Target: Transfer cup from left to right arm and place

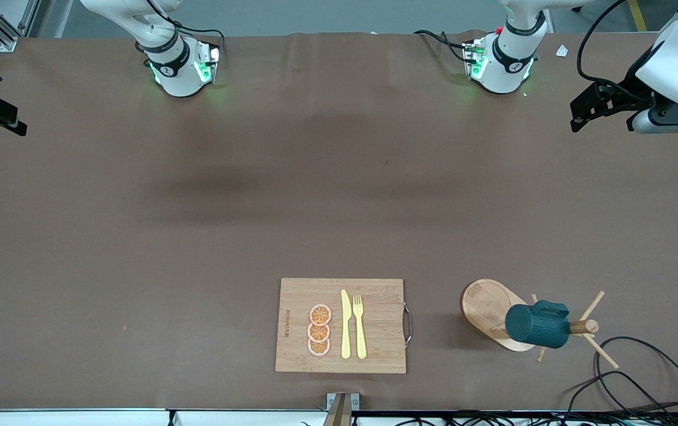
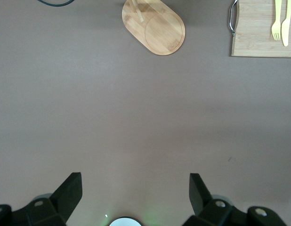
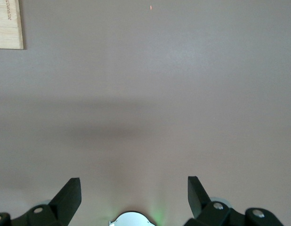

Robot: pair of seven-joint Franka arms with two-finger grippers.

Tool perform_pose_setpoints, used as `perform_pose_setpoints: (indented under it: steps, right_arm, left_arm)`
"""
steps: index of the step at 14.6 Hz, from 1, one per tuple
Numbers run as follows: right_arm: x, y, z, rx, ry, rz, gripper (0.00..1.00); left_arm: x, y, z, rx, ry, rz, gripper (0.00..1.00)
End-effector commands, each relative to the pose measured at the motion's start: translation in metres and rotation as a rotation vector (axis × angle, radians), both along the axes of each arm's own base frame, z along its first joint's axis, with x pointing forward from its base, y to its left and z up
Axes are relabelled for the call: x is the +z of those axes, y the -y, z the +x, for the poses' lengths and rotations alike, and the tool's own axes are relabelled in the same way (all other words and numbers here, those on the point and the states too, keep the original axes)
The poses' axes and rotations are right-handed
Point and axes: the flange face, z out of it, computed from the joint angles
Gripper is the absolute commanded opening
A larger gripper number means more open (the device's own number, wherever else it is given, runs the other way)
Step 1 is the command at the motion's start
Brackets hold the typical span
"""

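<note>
Cup [image 1: 536,324]: hangs on wooden rack [image 1: 493,313], front view only.
Left gripper [image 2: 135,193]: fingers spread, empty, above bare table [image 2: 136,117].
Right gripper [image 3: 134,195]: likewise.

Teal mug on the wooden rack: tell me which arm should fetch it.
Left. The dark teal cylindrical mug hangs on the wooden peg rack at the left arm's end; the open left hand faces that rack's base.

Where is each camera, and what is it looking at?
Front view: high across the table, facing both arm bases; shows the cup on the wooden rack.
Left wrist view: on the left arm, looking down past its open left tool at the oval base.
Right wrist view: on the right arm, above bare table, open right tool.
All share the cutting board.
</note>
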Motion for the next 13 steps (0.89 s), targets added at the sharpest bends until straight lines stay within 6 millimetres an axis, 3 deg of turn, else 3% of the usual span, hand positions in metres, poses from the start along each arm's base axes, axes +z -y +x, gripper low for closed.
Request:
perform_pose_setpoints:
  steps: [1,7,13]
  right_arm:
    - [0.003,0.002,-0.007,0.009,0.014,-0.008,1.00]
    - [0.003,0.001,-0.007,0.011,0.011,-0.009,1.00]
    - [0.002,0.001,-0.008,0.009,0.002,-0.010,1.00]
  left_arm:
    - [0.003,-0.001,-0.001,-0.003,-0.004,-0.002,1.00]
    - [0.005,-0.005,0.001,0.010,0.009,0.010,1.00]
    - [-0.006,-0.011,0.009,0.035,-0.011,0.008,1.00]
